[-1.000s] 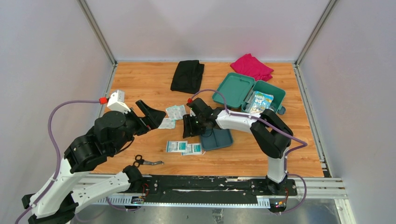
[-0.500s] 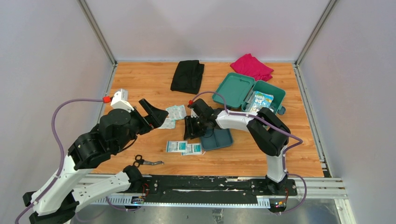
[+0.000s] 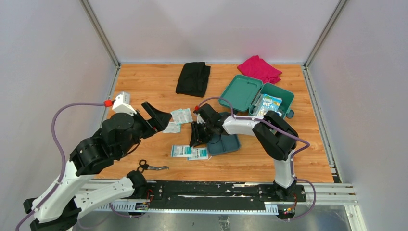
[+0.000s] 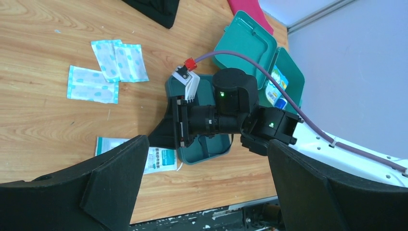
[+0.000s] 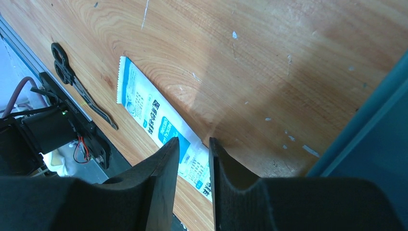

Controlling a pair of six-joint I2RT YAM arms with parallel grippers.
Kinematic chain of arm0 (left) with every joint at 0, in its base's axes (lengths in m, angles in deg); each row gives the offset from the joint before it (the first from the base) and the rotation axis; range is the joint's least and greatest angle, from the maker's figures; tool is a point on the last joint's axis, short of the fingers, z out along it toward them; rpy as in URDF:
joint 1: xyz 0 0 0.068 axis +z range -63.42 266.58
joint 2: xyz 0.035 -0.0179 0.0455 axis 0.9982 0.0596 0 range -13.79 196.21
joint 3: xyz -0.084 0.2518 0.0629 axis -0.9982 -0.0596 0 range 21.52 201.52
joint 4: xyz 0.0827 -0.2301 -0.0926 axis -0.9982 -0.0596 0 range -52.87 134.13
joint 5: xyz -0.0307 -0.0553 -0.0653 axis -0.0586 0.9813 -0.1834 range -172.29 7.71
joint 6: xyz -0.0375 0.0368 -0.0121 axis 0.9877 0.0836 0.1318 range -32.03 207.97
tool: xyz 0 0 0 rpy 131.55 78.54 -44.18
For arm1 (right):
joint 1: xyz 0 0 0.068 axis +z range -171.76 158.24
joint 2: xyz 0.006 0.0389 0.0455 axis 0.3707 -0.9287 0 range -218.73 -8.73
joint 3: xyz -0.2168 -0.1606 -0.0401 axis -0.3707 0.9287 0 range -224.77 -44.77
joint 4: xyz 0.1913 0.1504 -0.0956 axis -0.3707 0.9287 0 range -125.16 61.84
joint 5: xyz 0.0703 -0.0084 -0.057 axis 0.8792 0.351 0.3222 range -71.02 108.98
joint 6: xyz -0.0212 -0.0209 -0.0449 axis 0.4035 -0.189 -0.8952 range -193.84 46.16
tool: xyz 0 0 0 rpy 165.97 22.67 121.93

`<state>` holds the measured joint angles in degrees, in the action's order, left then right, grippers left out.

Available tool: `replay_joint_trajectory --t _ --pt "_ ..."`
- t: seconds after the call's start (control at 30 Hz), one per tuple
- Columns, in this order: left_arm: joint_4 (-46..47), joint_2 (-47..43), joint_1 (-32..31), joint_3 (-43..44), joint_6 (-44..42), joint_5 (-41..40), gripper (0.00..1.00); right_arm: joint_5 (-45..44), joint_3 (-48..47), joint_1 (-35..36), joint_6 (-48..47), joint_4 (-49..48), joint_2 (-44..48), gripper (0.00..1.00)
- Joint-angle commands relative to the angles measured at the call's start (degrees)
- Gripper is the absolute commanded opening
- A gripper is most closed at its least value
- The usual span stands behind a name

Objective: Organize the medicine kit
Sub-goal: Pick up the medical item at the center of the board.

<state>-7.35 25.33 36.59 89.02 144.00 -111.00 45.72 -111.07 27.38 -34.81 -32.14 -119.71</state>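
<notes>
One medicine kit (image 3: 280, 89) sits open at 2 o'clock on the tabletop (image 3: 144, 84). Its one lid (image 3: 242, 94) lies flat at the box's 9 o'clock. One colourful packet (image 3: 267, 103) rests inside, its print too small to read. One teal tray (image 3: 228, 145) lies out of the box near the middle of the tabletop.

Five flat packets lie loose. Three pale dotted packets (image 4: 91, 84) are at the tray's 10 o'clock, two of them overlapping. Two white-and-blue packets (image 3: 183, 150) lie just beside the tray at its 9 o'clock. Blue writing runs along those two, but I cannot make out the characters.

One pair of scissors (image 3: 153, 167) lies at 7 o'clock by the near edge. Two folded cloths lie at the far side: one black cloth (image 3: 193, 78) at 11 o'clock and one pink cloth (image 3: 260, 68) at 1 o'clock.

My left fingers (image 4: 115, 178) are spread wide and hold nothing, up in the air at 9 o'clock. My right fingers (image 5: 161, 178) are down at the edge of a white-and-blue packet with only a narrow gap between them. Whether they pinch it I cannot tell.
</notes>
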Motion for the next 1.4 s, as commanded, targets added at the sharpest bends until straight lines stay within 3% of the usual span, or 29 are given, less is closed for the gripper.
replay_joint_trajectory --t 0.0,0.13,0.3,0.6,1.07,1.37 --pt "0.60 0.67 0.19 -3.24 0.82 -2.83 1.00 0.25 1.20 -0.37 0.82 0.32 -1.30 0.34" --pt "2.55 -3.04 0.17 -16.06 6.63 -0.88 1.00 0.37 0.84 -0.37 1.06 0.48 -1.43 0.33" --pt "13.99 -11.13 0.17 -33.85 10.60 4.95 0.96 -0.45 1.06 -0.37 0.73 1.23 -0.77 0.33" --pt "35.05 -8.42 0.83 -48.53 10.65 10.56 0.83 -0.99 1.93 -0.54 -0.04 1.82 -0.19 0.32" --pt "41.27 -0.67 6.64 -55.73 12.87 13.04 0.79 -0.90 2.69 -1.07 -0.09 1.77 0.50 0.30" --pt "36.84 4.20 7.37 -53.38 13.23 11.32 0.86 -0.19 1.98 -1.08 0.75 1.65 -0.08 0.29"
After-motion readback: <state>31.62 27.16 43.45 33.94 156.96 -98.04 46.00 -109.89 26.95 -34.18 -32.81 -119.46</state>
